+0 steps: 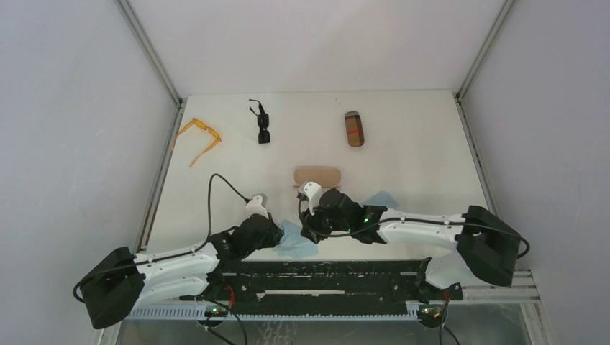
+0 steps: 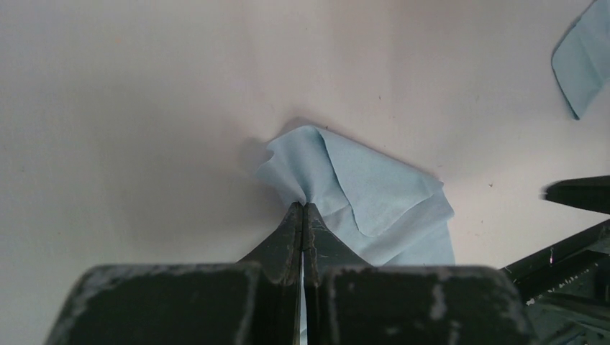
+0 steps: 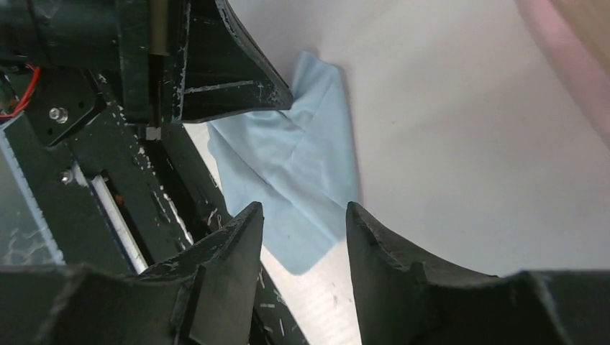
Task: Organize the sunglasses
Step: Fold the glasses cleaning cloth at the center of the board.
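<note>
The orange-framed sunglasses (image 1: 198,136) lie open at the far left of the table. The small black sunglasses (image 1: 262,123) lie to their right, far from both arms. My left gripper (image 1: 282,233) is shut on a pinched fold of a light-blue cloth (image 1: 298,244) near the front edge; the left wrist view shows the jaws (image 2: 303,206) closed on the cloth (image 2: 374,194). My right gripper (image 3: 303,210) is open and empty, hovering just over the same cloth (image 3: 288,158), close to the left gripper (image 3: 237,72).
A pink case (image 1: 316,175) lies just behind the grippers, with its edge in the right wrist view (image 3: 568,43). A brown case (image 1: 354,128) lies at the back centre-right. A second light-blue cloth (image 1: 381,199) lies under the right arm and shows in the left wrist view (image 2: 586,57). The black base rail (image 1: 324,277) runs along the front edge.
</note>
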Action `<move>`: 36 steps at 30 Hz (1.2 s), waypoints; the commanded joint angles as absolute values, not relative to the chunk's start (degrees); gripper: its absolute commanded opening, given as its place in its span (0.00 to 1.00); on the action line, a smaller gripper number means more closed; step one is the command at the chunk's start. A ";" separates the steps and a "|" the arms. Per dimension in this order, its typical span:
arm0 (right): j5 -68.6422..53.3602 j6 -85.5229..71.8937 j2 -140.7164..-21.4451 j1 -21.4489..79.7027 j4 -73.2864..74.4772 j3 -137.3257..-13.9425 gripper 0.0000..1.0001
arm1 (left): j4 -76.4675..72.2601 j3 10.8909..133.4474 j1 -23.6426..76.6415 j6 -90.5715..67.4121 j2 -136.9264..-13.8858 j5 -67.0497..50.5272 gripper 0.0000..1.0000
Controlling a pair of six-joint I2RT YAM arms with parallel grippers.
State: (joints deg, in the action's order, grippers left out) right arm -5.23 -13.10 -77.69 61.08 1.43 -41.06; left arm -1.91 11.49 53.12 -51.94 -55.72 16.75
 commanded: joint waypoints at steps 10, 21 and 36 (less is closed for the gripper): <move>-1.17 -14.56 -92.77 65.38 -9.26 -47.73 0.46 | -4.12 6.11 53.35 -53.39 -53.23 14.92 0.00; 1.29 -15.20 -97.98 66.00 -6.53 -50.47 0.44 | -4.22 5.71 53.35 -53.26 -52.80 14.85 0.00; 5.33 -15.24 -100.45 66.99 -2.48 -51.15 0.31 | -4.50 5.76 53.35 -53.34 -53.42 14.63 0.00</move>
State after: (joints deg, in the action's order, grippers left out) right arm 4.05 -14.31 -99.55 66.30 -3.31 -49.36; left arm -6.90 7.29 53.12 -53.43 -52.56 16.16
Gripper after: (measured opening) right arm 0.357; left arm 0.005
